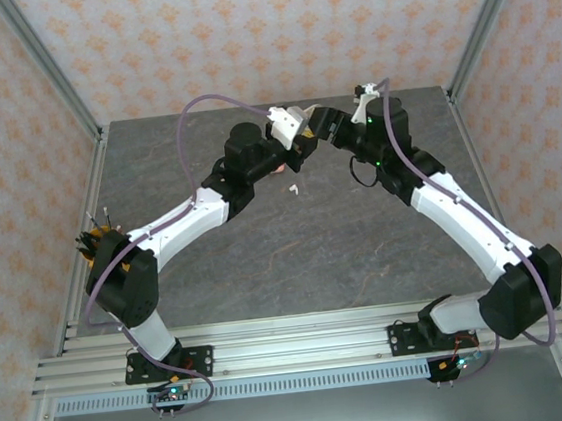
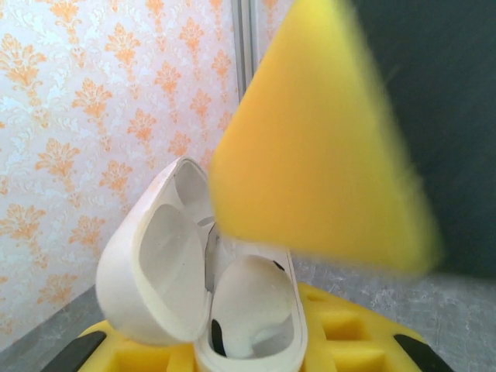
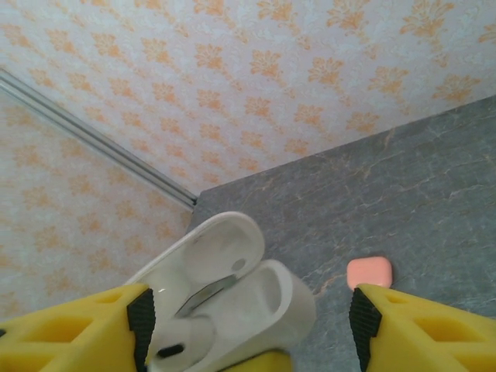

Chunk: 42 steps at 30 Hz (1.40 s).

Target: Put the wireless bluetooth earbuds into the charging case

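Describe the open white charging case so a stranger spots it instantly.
Look at the far middle of the grey table, where both arms meet. The left hand holds the white charging case there, lid flipped open, unlike the small coral piece lying on the table.

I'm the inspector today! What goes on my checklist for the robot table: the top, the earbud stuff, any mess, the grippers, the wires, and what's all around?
Surface: grey stone-look table, mostly bare.
Job's things: white charging case with its lid open; one white earbud lying loose on the table. An earbud already sits in the case.
Clutter: coral rounded block on the table, perhaps a second case.
Grippers: left gripper shut on the white charging case; right gripper open, one finger on each side of the case.
Cables: a purple cable loops along each arm.
Surroundings: orange-patterned walls and metal frame posts.
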{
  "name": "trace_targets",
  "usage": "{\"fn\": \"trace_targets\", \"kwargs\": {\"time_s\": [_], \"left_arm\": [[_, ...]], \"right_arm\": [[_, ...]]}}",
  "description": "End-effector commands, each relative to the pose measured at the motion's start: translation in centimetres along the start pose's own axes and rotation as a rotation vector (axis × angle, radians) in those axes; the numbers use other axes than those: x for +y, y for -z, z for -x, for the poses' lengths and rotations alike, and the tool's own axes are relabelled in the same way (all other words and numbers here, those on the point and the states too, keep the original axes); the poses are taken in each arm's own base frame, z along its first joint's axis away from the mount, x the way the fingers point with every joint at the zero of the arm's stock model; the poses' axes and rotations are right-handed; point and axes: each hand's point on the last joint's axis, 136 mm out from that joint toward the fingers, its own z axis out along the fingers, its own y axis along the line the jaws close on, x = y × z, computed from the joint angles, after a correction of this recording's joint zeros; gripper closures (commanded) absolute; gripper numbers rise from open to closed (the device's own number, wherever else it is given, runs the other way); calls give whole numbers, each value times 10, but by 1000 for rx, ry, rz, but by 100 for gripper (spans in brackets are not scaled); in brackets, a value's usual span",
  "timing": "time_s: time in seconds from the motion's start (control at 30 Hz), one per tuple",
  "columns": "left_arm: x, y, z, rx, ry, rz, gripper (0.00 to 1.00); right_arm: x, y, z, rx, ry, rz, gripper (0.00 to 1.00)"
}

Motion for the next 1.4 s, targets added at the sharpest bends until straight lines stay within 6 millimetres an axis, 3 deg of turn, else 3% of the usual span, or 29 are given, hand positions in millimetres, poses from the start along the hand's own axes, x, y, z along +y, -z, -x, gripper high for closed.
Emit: {"fn": "trace_targets", "kwargs": {"time_s": [0.0, 0.23, 0.43, 0.67, 0.93, 1.2, 1.37], "left_arm": [[-5, 15, 33, -99, -29, 15, 100], [0, 23, 25, -84, -40, 42, 100], [19, 42, 22, -78, -46, 96, 100], [53, 85, 7, -37, -44, 195, 100], [74, 130, -9, -20, -34, 302, 100], [79, 152, -13, -21, -28, 343, 100], [79, 155, -13, -24, -26, 347, 100]], "right_arm": [[28, 38, 35, -92, -41, 79, 30], [28, 68, 48, -129, -53, 56, 28], [-8, 59, 25, -38, -56, -104, 28], [-67, 17, -32, 204, -79, -315, 28], [-128, -46, -120, 638, -24, -494, 35], [-159, -97, -182, 927, 231, -627, 37], [-163, -116, -203, 989, 381, -653, 37]]}}
